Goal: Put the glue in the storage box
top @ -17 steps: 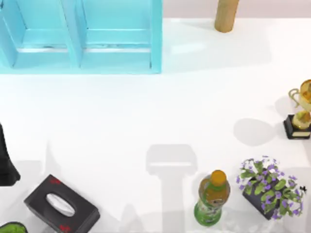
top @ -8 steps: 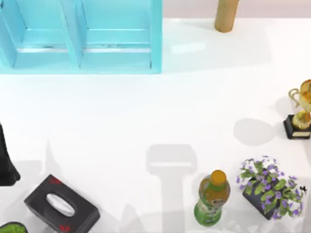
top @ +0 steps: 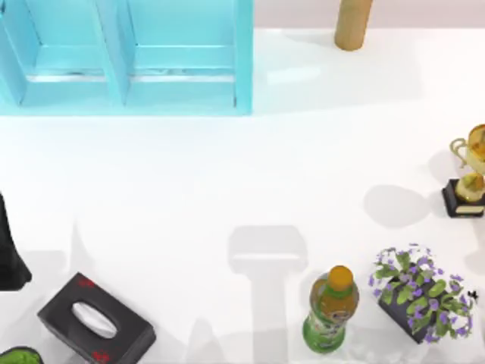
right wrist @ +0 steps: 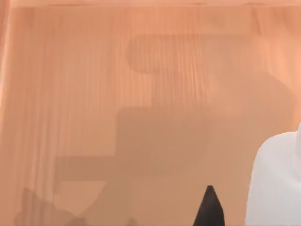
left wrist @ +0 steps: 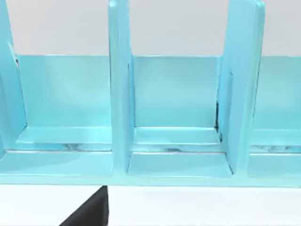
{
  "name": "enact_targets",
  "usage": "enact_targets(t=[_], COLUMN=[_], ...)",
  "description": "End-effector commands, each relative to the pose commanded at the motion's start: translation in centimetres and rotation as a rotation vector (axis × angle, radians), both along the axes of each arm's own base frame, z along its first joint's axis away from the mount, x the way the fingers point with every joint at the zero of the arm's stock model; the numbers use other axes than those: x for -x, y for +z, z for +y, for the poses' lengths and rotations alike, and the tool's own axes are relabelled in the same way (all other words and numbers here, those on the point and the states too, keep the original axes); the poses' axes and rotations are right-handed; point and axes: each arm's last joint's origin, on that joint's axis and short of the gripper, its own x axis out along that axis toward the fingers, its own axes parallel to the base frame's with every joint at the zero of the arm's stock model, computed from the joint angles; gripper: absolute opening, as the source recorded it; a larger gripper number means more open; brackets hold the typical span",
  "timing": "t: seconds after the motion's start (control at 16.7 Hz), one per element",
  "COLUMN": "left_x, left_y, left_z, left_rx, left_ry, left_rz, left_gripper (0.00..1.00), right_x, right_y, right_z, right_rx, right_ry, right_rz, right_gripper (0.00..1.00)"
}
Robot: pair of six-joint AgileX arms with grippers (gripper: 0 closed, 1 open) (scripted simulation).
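**Box is waiting, glue yet to be pinned down**

Here's the blue storage box [top: 242, 61] at the far left of the table [top: 189, 174], with its compartments open toward the arms. That looks like a sensible placing, since a small bottle could go straight in from above or from the front.

The left arm [top: 9, 250] sits at the table's left edge. The left gripper [left wrist: 89, 212] looks straight at the box's dividers [left wrist: 120, 94]. Clenched or released? I cannot tell.

The right gripper [right wrist: 209, 209] points at an orange, wood-grained surface crossed by shadows. I cannot tell its state either. A rounded white shape [right wrist: 277, 183] sits close beside it. It might be the glue, but I can't say for sure, so where the glue actually is stays an open question for me.

As for room to move, the middle of the table is a wide white stretch between the box and the clutter at the near edge. A black tissue box [top: 96, 320] lies near the left arm. A green bottle [top: 331, 311], a flower pot [top: 420, 296] and a trophy [top: 468, 178] crowd the right side, and a wooden post [top: 352, 23] stands at the far edge.

My read is that any carry should cross the open middle and then clear the box's front lip and its thin dividers, which are the edges to watch.
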Motion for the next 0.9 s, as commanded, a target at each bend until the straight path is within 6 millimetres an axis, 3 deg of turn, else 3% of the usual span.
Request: enact_targets(t=[0.42,0.9], left_x=[0.0,0.0], left_y=[0.0,0.0], left_z=[0.0,0.0], left_rx=[0.0,0.0], left_ry=[0.0,0.0], left_rz=[0.0,0.0], left_gripper=[1.0,1.0], right_x=[-0.46,-0.46], right_y=[-1.02,-1.02], right_z=[0.11,0.11], right_rx=[-0.003,-0.003], right_ry=[-0.001,-0.001], right_rz=[0.002,0.002], right_gripper=[0.0,0.6])
